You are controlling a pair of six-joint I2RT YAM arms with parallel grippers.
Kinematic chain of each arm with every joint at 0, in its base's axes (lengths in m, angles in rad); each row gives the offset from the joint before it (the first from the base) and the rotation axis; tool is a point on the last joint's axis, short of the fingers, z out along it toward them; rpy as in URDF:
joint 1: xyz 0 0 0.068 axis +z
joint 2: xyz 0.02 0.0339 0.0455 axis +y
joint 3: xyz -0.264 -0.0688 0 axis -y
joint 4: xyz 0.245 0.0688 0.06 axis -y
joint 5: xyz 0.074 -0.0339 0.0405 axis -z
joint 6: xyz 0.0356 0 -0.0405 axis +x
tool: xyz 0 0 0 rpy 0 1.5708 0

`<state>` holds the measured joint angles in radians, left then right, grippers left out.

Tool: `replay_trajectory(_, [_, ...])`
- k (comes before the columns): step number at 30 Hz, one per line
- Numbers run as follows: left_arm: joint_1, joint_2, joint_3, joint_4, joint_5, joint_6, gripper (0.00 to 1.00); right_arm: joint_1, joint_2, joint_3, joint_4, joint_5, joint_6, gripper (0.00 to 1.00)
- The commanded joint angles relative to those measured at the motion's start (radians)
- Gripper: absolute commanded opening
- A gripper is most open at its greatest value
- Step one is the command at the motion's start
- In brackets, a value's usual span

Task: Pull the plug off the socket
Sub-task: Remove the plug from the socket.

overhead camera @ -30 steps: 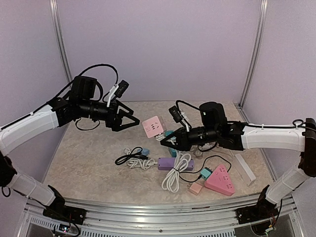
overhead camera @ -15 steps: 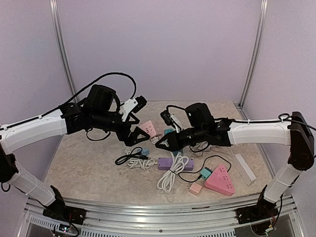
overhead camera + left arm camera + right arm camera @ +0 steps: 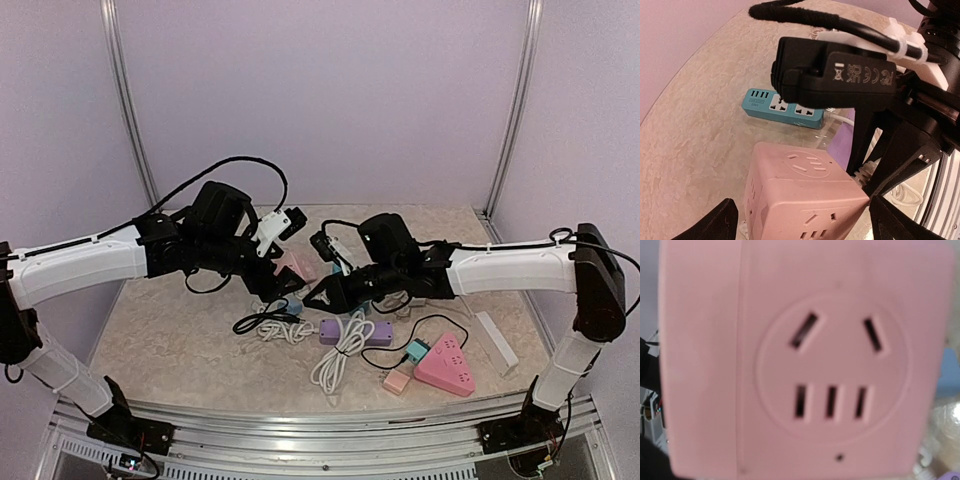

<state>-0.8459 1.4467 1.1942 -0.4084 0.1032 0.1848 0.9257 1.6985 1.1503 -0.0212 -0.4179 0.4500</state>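
Pink cube socket (image 3: 294,265) is held up in the air above the desk, between the two tools. Left tool (image 3: 802,216) is spread wide and straddles the cube, one finger on each side; can't tell if the pads touch it. Right tool (image 3: 318,295) comes in from the cube's other side with its tip right next to it. The right wrist view is filled edge to edge by one blurry cube face (image 3: 830,365), with no fingers in frame, so I can't tell whether that tool is pressed together or pinching anything. In the left wrist view a bit of white cord (image 3: 860,174) shows at the cube's right flank, by the right tool's black fingers; the plug itself isn't readable. Teal power strip (image 3: 782,107) lies on the desk beneath the right tool. Nearer the bases on the desk (image 3: 170,330): purple strip (image 3: 355,331), coiled white cable (image 3: 335,365), black cable (image 3: 262,320), pink triangular strip (image 3: 445,363).
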Motion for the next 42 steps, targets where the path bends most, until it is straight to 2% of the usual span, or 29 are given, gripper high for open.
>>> replay_trajectory(1, [-0.008, -0.019, -0.016, 0.008, -0.004, 0.008, 0.87, 0.014, 0.006, 0.05, 0.027, -0.01, 0.0, 0.0])
replay_trajectory(9, [-0.016, -0.002, -0.01, 0.0, -0.032, 0.014, 0.86, 0.018, 0.017, 0.068, 0.004, -0.017, -0.003, 0.0])
replay_trajectory(14, [-0.026, 0.002, -0.011, -0.003, -0.065, 0.026, 0.82, 0.025, 0.03, 0.083, -0.005, -0.025, -0.004, 0.0])
replay_trajectory(26, [-0.042, 0.027, -0.004, -0.023, -0.099, 0.036, 0.82, 0.034, 0.034, 0.108, -0.031, -0.027, -0.013, 0.0])
replay_trajectory(30, [-0.042, 0.039, 0.002, -0.034, -0.153, 0.036, 0.82, 0.034, 0.028, 0.108, -0.033, -0.026, -0.015, 0.0])
replay_trajectory(31, [-0.042, 0.042, 0.005, -0.038, -0.156, 0.034, 0.81, 0.034, 0.026, 0.108, -0.033, -0.025, -0.015, 0.0])
replay_trajectory(34, [-0.042, 0.036, 0.001, -0.029, -0.143, 0.032, 0.69, 0.033, 0.027, 0.1, -0.03, -0.025, -0.014, 0.0])
replay_trajectory(38, [-0.04, 0.021, -0.008, -0.013, -0.122, 0.029, 0.66, 0.035, 0.031, 0.092, -0.025, -0.027, -0.013, 0.0])
replay_trajectory(42, [-0.038, 0.004, -0.018, 0.001, -0.097, 0.024, 0.58, 0.035, 0.027, 0.088, -0.024, -0.021, -0.013, 0.0])
